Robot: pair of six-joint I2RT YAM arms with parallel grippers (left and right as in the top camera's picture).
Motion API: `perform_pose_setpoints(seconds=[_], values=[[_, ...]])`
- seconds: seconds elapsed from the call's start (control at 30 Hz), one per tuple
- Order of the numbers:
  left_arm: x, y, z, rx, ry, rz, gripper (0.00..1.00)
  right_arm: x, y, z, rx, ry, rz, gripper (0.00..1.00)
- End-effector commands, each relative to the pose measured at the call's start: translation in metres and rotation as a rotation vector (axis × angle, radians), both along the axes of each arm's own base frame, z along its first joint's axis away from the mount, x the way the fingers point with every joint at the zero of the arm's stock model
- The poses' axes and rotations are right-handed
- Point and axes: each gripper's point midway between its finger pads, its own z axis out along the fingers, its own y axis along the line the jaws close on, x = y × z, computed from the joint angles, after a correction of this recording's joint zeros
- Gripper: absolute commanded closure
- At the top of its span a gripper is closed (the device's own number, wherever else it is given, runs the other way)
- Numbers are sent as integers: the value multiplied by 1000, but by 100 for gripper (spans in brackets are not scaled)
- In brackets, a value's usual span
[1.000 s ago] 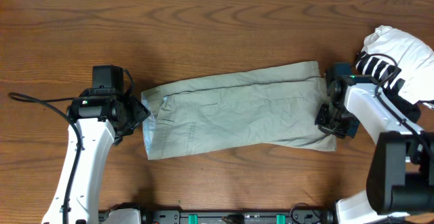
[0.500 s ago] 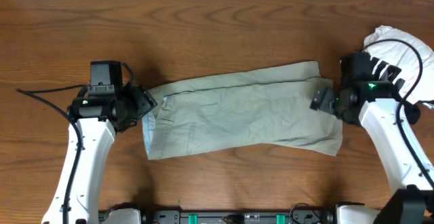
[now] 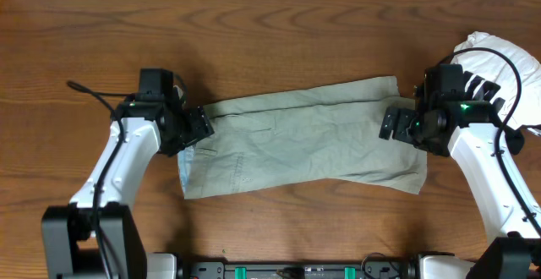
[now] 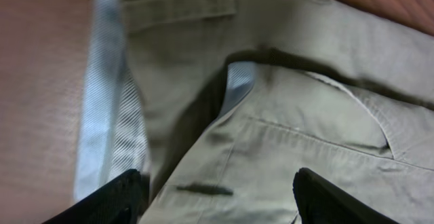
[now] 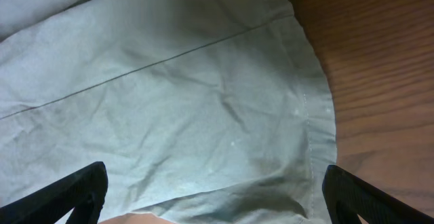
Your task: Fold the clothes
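The clothes (image 3: pixel 296 139) are light khaki trousers folded lengthwise across the table, waistband to the left and leg hems to the right. My left gripper (image 3: pixel 199 127) hovers open over the waistband end. In the left wrist view its fingertips (image 4: pixel 119 198) straddle the waistband (image 4: pixel 271 149), with the striped inner lining (image 4: pixel 102 108) showing, and my left gripper (image 4: pixel 220 207) holds nothing. My right gripper (image 3: pixel 390 123) stands open over the hem end. In the right wrist view the hem (image 5: pixel 308 122) lies flat between its wide-spread fingers (image 5: pixel 74 193), and my right gripper (image 5: pixel 217 200) is empty.
A white bundle of cloth (image 3: pixel 499 59) lies at the back right, behind the right arm. Brown wooden table (image 3: pixel 270 34) surrounds the trousers. The arm bases (image 3: pixel 296 270) line the front edge.
My right gripper has opened and shifted from the near hem corner up and left onto the hem end. The left gripper has moved right onto the waistband.
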Motion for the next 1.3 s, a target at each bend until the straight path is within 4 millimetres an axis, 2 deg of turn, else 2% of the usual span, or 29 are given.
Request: perform_pose_setpoints(seconds=[0.0,0.3,0.37,0.43,0.5,0.6,0.63,0.7,0.73,0.9,1.0,1.13,1.27], values=[[2,-14,-7,-63,-2,-78,27,3,2,5,5,-16,36,1],[4,-16,-36,-74,51,-104,28,0,2,4,4,-5,39,1],[4,-17,-40,-78,59,-104,32,0,2,4,4,-4,39,1],[4,-17,-41,-78,60,-104,41,0,2,4,4,-5,38,1],[4,-17,-41,-78,59,-104,59,0,2,4,4,-5,38,1],[5,-17,-40,-78,54,-104,79,0,2,4,4,-4,38,1],[6,-17,-40,-77,51,-104,81,0,2,4,4,-4,38,1],[9,-17,-39,-77,42,-104,94,0,2,4,3,-5,38,1],[10,-17,-38,-78,38,-101,94,0,1,4,-1,-4,37,1],[20,-21,-20,-103,-14,-98,94,-1,-11,3,-61,1,-20,1],[29,-21,2,-100,-92,-99,94,0,-17,3,-86,-2,-56,1],[39,-12,30,-73,-195,-57,94,2,-18,3,-89,-10,-57,1],[46,3,45,-21,-256,-16,94,2,-18,4,-88,-11,-57,1]])
